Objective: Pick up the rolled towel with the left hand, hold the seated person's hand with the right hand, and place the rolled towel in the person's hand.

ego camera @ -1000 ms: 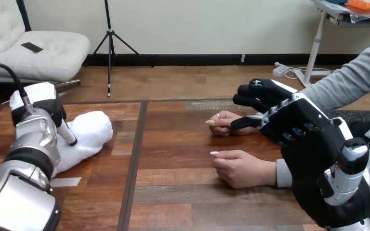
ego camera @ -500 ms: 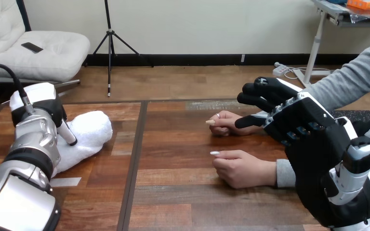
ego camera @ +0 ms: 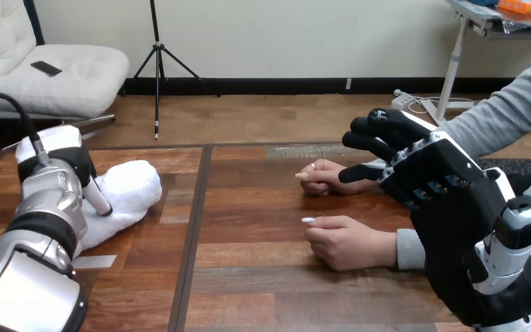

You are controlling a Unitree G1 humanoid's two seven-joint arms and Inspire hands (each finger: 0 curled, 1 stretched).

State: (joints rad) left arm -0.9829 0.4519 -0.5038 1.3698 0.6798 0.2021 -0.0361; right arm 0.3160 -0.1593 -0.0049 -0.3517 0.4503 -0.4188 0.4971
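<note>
While the left hand (ego camera: 59, 155) sits against the towel (ego camera: 128, 194) at the counter's (ego camera: 249, 277) left, I cannot tell whether it has closed on it. The towel lies on its side and looks soft, light and squashy, so a wrap round its middle should keep the roll from unwinding. Further right the person's far hand (ego camera: 325, 176) and near hand (ego camera: 349, 242) rest on the counter, and the right hand (ego camera: 442, 187) hovers over the far one, spread, holding nothing.

Head camera: above near desk (ego camera: 263, 290) edge, facing forward and down (close range); left hand (ego camera: 59, 155), right hand (ego camera: 449, 200) at frame sides.
</note>
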